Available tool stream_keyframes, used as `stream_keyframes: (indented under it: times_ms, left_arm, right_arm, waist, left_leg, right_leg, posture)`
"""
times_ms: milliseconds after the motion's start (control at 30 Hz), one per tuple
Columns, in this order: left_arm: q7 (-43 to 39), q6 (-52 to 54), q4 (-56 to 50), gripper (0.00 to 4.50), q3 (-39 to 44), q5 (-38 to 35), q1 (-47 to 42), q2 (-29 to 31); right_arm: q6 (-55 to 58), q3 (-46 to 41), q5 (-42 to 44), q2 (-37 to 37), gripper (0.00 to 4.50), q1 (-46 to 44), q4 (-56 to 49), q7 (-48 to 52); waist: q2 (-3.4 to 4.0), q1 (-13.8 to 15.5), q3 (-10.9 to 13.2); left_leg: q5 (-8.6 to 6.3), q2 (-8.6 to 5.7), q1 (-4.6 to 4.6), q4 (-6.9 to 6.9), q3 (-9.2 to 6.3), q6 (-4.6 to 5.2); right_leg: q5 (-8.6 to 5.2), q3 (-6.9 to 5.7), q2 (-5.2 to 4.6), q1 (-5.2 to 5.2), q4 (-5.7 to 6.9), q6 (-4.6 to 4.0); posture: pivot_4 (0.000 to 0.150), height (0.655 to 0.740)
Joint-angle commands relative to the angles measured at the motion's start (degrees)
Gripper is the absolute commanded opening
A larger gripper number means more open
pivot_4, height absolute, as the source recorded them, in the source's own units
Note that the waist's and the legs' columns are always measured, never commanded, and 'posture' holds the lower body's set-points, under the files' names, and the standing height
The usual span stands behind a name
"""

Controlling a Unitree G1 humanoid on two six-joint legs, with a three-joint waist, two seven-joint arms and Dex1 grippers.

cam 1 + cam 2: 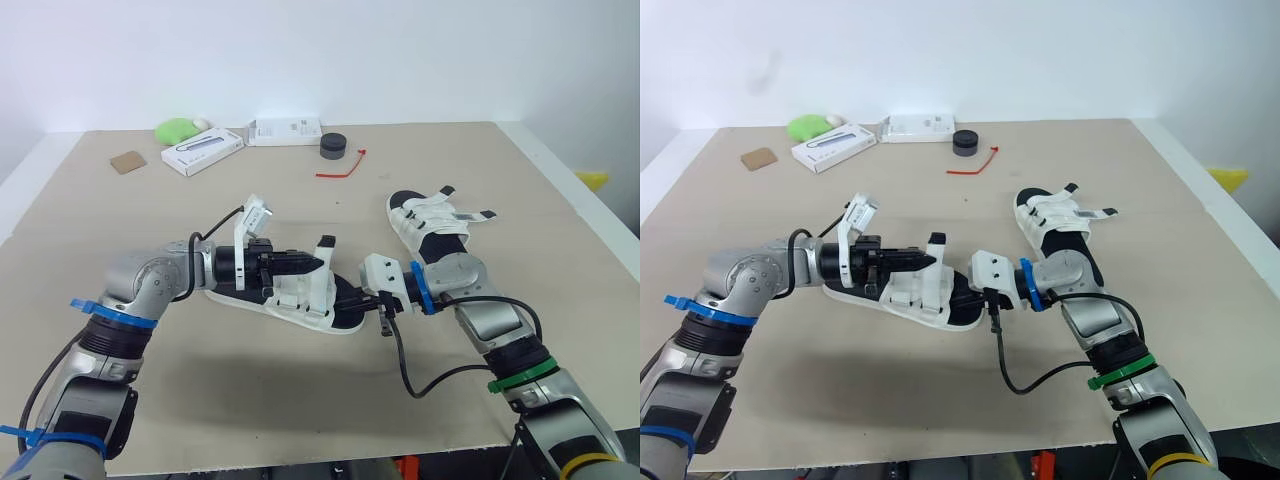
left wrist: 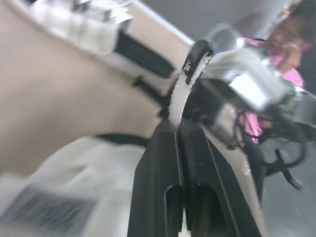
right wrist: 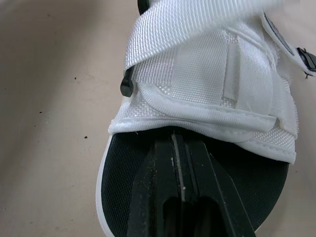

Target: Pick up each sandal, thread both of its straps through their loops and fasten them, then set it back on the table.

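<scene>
**Pinching the upright white webbing strap (image 2: pixel 180 96) of the white-strapped sandal with the black footbed (image 1: pixel 305 298)**

Found that sandal lying flat near the middle of the beige tabletop (image 1: pixel 250 390), stretched from 9 o'clock to about 4 o'clock. Saw the left gripper (image 1: pixel 315 262) extended from 9 o'clock, with both black fingers pressed together on the strap and the strap's black-tipped end standing up past the fingertips. Saw the right gripper (image 3: pixel 174 138) extended from 3 o'clock, with fingers pressed together and tips lying over the black footbed, just short of the edge of a broad white band. Could not tell whether anything sat between them.

Noted a second white sandal (image 1: pixel 430 222) with a black footbed at 2 o'clock from the first, apart from it, flat on the table, with strap ends splayed loose toward 3 o'clock.

Noted toward 11 and 12 o'clock, near the far edge: a lime-green soft lump (image 1: pixel 178 129), a flat white box with a grey picture (image 1: pixel 203 152), a plain flat white box (image 1: pixel 285 130), a short black cylinder (image 1: pixel 333 146), a thin red tie (image 1: pixel 342 168) and a brown cardboard square (image 1: pixel 128 161).
</scene>
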Motion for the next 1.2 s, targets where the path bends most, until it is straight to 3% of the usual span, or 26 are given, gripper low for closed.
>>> stream_keyframes:
  times_ms: [33,267,633,733,967,1200]
  left_arm:
    - [1.3,1.4,1.2,0.09,2.8,0.9,-1.8,-1.4]
    - [1.8,4.1,4.4,0.09,4.4,2.1,-3.1,-4.1]
    - [0.4,4.8,6.5,0.09,1.0,9.6,-3.1,-3.7]
    - [-0.9,2.7,5.9,0.93,0.6,11.6,-2.7,-3.6]
    - [-9.6,-6.4,2.5,4.33,-0.9,16.0,-2.9,0.8]
    - [-14.4,-16.1,4.3,4.47,1.2,19.3,-6.7,2.0]
  right_arm:
    - [0.2,0.2,-0.1,-0.4,0.00,0.4,-0.5,0.3]
    - [0.1,0.2,-0.1,-0.3,0.00,0.5,-0.7,0.3]
    - [0.1,0.0,0.0,-0.5,0.00,0.9,-1.2,0.1]
    - [0.1,0.0,-0.1,-0.4,0.00,0.8,-1.1,0.1]
    - [0.2,0.1,-0.1,-0.4,0.00,0.7,-1.2,0.2]
    - [0.3,0.2,-0.1,-0.2,0.00,0.5,-1.2,0.3]
  waist:
    - [0.00,0.0,0.0]
    - [0.00,0.0,0.0]
    - [-0.01,0.0,0.0]
    - [-0.01,0.0,0.0]
    - [-0.01,0.0,0.0]
    - [-0.01,0.0,0.0]
  left_leg:
    - [0.00,0.00,0.00,0.00,0.00,0.00]
    - [0.02,-0.02,0.00,0.00,-0.01,-0.03]
    - [0.03,-0.03,0.02,0.00,-0.01,-0.05]
    - [0.03,-0.04,0.04,0.00,-0.01,-0.06]
    - [0.05,-0.02,0.04,0.00,0.00,-0.09]
    - [0.05,-0.03,0.00,0.00,0.03,-0.08]
  right_leg:
    - [0.00,0.00,-0.01,0.00,0.00,0.00]
    - [0.02,0.01,-0.03,0.00,0.00,-0.01]
    - [0.04,0.02,-0.05,0.03,0.00,0.02]
    - [0.04,0.02,-0.04,0.05,0.01,0.02]
    - [0.06,0.03,0.00,0.04,0.01,-0.01]
    - [0.06,0.03,-0.04,0.03,-0.02,0.01]
  posture:
    - [0.150,0.7400]
    - [0.150,0.7400]
    - [0.150,0.7400]
    - [0.150,0.7400]
    - [0.150,0.7400]
    - [0.150,0.7400]
